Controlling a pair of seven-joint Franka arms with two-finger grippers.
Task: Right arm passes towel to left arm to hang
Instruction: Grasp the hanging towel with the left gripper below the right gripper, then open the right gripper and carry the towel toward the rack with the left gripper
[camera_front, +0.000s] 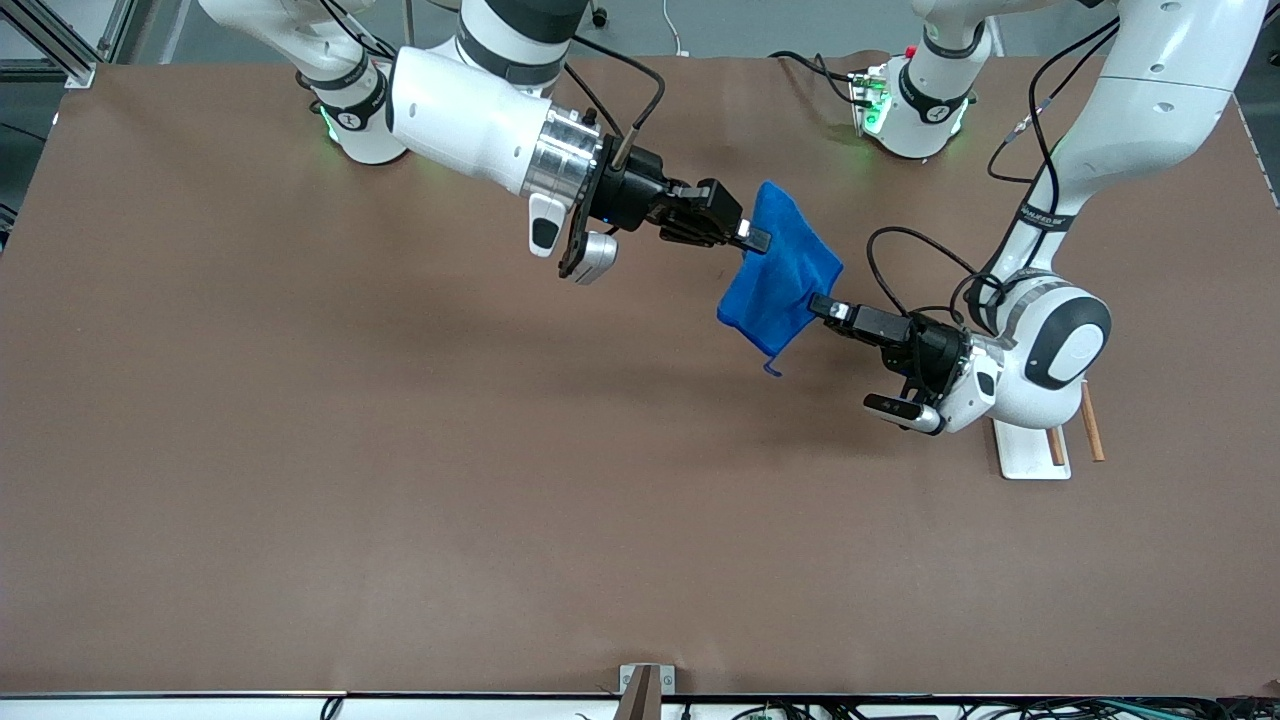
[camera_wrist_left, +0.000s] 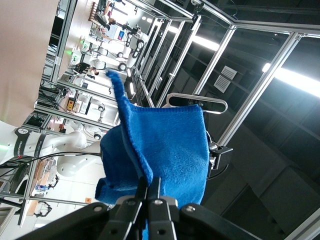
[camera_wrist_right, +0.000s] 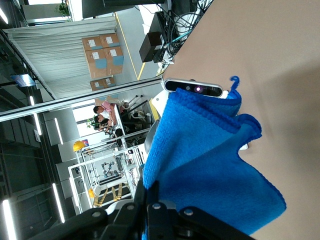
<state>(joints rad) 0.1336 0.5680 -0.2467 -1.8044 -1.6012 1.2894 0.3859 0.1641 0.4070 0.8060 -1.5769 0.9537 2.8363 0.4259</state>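
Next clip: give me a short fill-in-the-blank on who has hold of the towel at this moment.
1. The towel is ____ in colour.
2. The number of tools pinching the towel is ____.
3. The left tool and right tool both have their fingers ____ on the cloth.
4. The towel hangs in the air above the ____.

Missing words: blue; two; shut; table

The towel (camera_front: 778, 268) is hiding part of each gripper's fingertips where they are pinching it. The left arm (camera_front: 1120, 150) is blocking most of a white stand (camera_front: 1030, 455) near its end of the table, and both arms' upper links are running off the front view's top edge.
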